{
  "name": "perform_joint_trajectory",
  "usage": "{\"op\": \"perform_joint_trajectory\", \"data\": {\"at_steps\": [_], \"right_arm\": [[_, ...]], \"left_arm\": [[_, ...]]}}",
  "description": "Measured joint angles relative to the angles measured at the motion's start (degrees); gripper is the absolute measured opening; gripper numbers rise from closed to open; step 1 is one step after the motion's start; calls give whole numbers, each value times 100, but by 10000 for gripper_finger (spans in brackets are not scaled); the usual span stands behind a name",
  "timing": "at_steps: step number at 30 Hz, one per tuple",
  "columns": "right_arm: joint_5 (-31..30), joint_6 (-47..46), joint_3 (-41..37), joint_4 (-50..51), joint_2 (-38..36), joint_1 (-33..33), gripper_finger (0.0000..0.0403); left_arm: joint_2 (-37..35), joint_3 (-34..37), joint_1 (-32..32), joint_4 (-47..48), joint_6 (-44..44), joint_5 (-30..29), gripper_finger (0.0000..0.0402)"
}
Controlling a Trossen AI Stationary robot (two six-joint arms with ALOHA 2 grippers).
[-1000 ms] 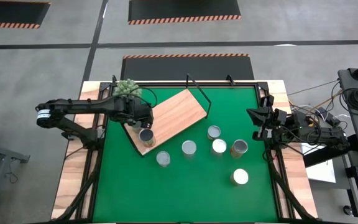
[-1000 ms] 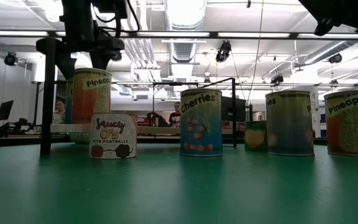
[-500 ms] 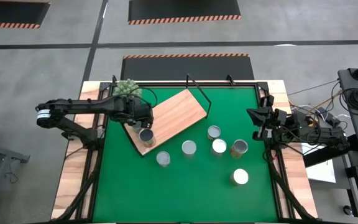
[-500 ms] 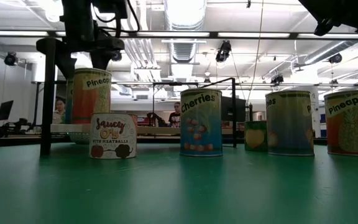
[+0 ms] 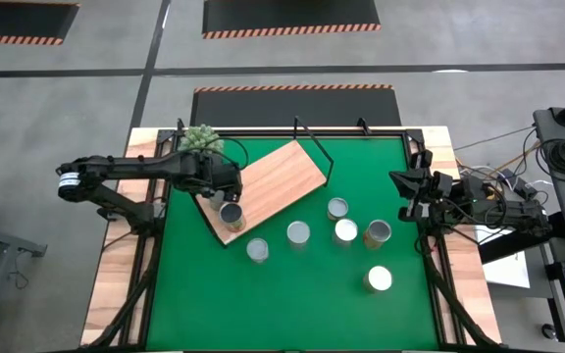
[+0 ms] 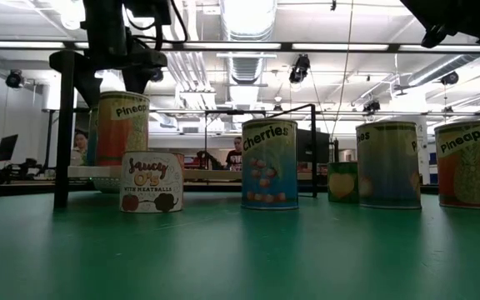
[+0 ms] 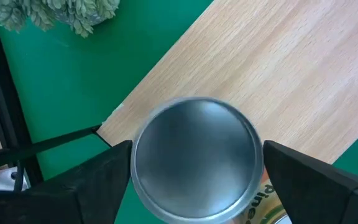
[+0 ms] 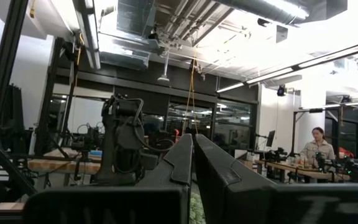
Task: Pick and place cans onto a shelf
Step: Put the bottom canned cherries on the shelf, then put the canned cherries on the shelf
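Shelf (image 5: pixel 268 188) lies slanted on the green mat (image 5: pixel 292 304) from above, the left gripper (image 5: pixel 226 194) over its near end where two cans stand; six other cans (image 5: pixel 298 232) stand on the mat, and the right gripper (image 5: pixel 405 196) waits at the table's right edge. At table level, a Pineapple can (image 6: pixel 120 129) stands on the board. The left wrist shows its fingers (image 7: pixel 101 177) spread either side of one can's top (image 7: pixel 194 158). The right wrist shows its fingers (image 8: pixel 182 158) pressed together.

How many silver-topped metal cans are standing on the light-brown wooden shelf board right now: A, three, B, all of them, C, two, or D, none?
C: two silver-topped cans sit on the light-brown wooden shelf board, one between the left gripper's fingers and a pineapple-labelled one beside it; the other cans stand on the green mat.
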State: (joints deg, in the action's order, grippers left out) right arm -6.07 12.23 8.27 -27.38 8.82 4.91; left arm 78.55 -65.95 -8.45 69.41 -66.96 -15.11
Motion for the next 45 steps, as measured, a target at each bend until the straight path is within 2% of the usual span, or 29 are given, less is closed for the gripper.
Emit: {"op": "perform_joint_trajectory", "data": {"at_steps": [7, 15, 20, 24, 29, 32, 35, 45], "right_arm": [[0, 0, 0, 0, 0, 0, 9], [-2, 44, 0, 0, 0, 0, 9], [-11, 44, 0, 0, 0, 0, 9], [-9, 44, 0, 0, 0, 0, 9], [-9, 42, 0, 1, 0, 0, 9], [-9, 41, 0, 2, 0, 0, 9], [-7, 35, 0, 2, 0, 0, 9], [-8, 87, 0, 2, 0, 0, 9]], "left_arm": [[-1, -2, 0, -9, 13, 1, 367], [-121, -220, 56, 106, 393, 695, 368], [-105, -926, 153, 207, 862, 614, 369], [-93, -1413, 289, 191, 961, 241, 369], [-93, -1431, 491, 216, 1102, 166, 360], [-92, -1151, 515, 301, 1101, 160, 332], [-89, -866, 489, 311, 1104, 172, 282], [-89, -360, 476, 321, 1137, 220, 39]]}}
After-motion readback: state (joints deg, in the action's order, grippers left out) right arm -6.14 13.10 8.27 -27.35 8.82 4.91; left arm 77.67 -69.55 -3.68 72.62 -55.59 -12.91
